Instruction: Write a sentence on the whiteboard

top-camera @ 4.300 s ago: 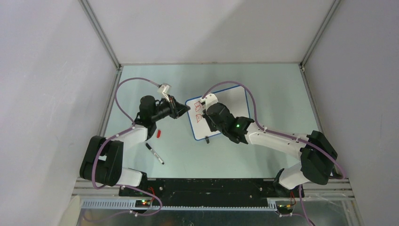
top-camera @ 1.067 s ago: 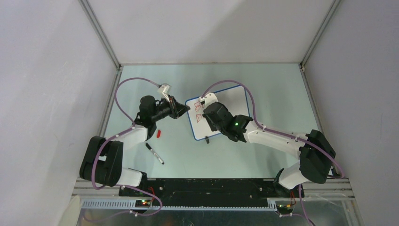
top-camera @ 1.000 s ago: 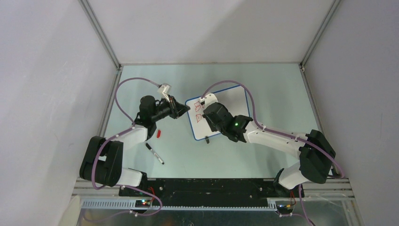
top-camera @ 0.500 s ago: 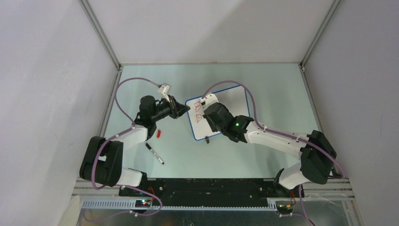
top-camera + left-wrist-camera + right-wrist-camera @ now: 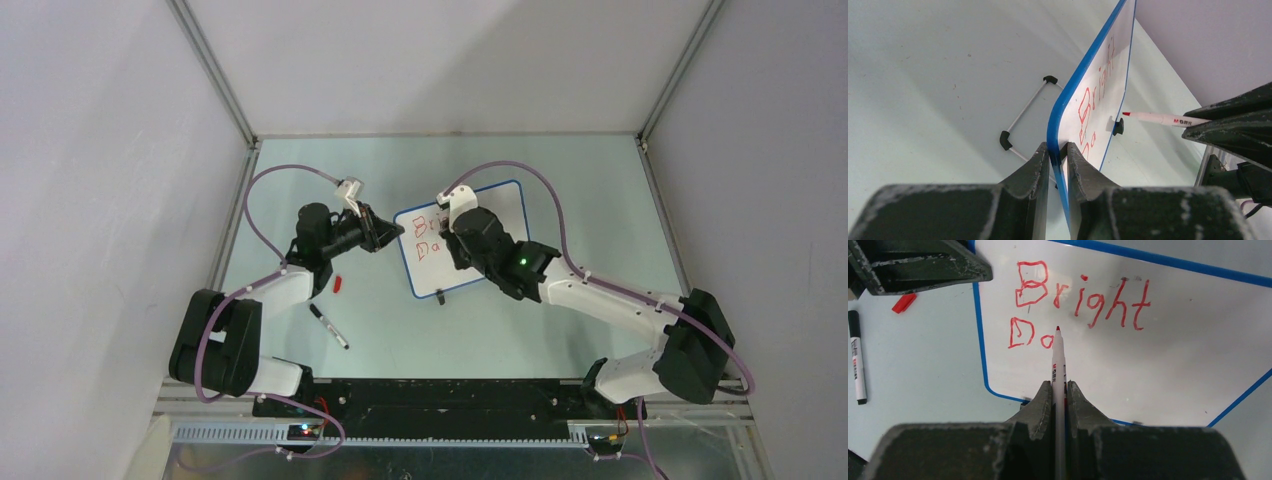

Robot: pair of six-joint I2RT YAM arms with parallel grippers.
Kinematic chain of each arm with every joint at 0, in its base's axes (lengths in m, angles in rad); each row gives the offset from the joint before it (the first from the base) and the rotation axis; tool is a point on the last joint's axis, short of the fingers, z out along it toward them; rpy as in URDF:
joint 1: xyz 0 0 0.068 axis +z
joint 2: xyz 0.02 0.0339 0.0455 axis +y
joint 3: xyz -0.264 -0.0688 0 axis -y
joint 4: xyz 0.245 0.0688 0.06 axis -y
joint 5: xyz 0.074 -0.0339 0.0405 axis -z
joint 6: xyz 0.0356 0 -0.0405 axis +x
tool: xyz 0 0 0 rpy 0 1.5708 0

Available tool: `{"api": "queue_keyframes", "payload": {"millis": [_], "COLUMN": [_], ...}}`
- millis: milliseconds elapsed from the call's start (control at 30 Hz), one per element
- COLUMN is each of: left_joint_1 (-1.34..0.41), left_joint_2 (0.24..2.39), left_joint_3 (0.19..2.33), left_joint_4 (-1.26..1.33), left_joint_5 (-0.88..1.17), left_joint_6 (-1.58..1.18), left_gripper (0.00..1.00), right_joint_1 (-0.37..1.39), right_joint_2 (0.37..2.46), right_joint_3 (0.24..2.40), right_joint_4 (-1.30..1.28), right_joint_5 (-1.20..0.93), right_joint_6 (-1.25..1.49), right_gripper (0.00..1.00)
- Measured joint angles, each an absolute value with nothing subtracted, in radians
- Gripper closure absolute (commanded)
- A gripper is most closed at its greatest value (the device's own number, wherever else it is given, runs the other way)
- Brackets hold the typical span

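The whiteboard (image 5: 505, 205) stands tilted in the middle of the table, white with a blue rim. My left gripper (image 5: 397, 232) is shut on its left edge; in the left wrist view the fingers (image 5: 1058, 150) pinch the blue rim (image 5: 1075, 82). My right gripper (image 5: 1059, 386) is shut on a white marker (image 5: 1058, 360) with a red tip. The tip is just right of the "Da"; I cannot tell whether it touches the board. The sentence (image 5: 1083, 295) in red reads "Bright" on the top line and "Da" below it. From above, the right gripper (image 5: 458, 245) covers the board's centre.
A black-capped marker (image 5: 328, 326) and a small red cap (image 5: 338, 284) lie on the table left of the board, below my left arm. The board's wire stand (image 5: 1023, 112) juts out behind it. Grey enclosure walls close in the table on three sides.
My right arm has risen a little, uncovering more of the red writing from above. The left gripper has held still on the board's edge.
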State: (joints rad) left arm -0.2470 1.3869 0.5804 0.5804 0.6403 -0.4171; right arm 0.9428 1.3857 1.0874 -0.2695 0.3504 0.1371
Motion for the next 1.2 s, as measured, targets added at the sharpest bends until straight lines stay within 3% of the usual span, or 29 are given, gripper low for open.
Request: {"api": "queue_keyframes", "payload": {"millis": [1200], "left_joint_1": [-0.249], "left_joint_2": [1.380], "left_joint_3": [0.580], "left_joint_4": [0.573], "left_joint_5": [0.639], "left_joint_6": [-0.417], "left_gripper": [0.80], "right_joint_1": [0.917], "right_joint_2": [1.419], "right_joint_3": [1.060], "right_joint_4": [-0.252], "right_joint_5": [0.350], "right_joint_6": [0.136], "right_gripper": [1.00]}}
